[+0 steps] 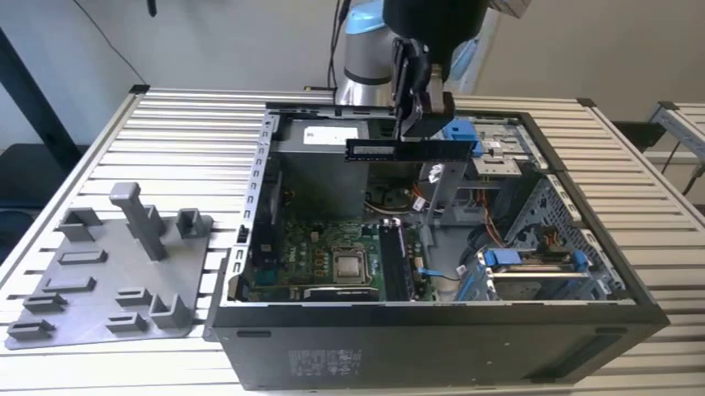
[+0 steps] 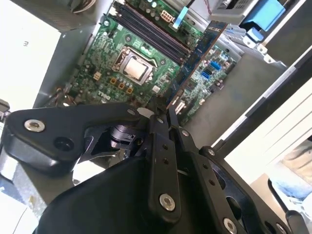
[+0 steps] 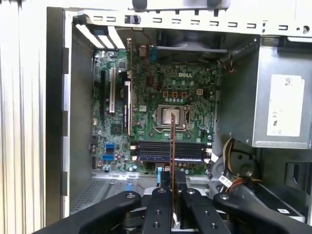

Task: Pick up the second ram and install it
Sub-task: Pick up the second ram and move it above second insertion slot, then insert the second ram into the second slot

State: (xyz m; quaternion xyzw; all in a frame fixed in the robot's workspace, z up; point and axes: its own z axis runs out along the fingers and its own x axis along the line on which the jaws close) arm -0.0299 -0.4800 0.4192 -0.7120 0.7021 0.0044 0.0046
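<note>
Gripper [image 1: 424, 132] clamped on the ram [image 1: 402, 150], holding it level above the open case [image 1: 441, 346]. Install step, I'd say. Seating calls for squaring its edge over the sockets [image 3: 151, 151].

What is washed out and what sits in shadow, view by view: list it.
Exterior view: the table brightly lit, the computer case dim inside. Second wrist view: white glare beside the motherboard; the hand, shut on the second ram, dark in the foreground. First wrist view: table slats blown out white, motherboard evenly lit.
</note>
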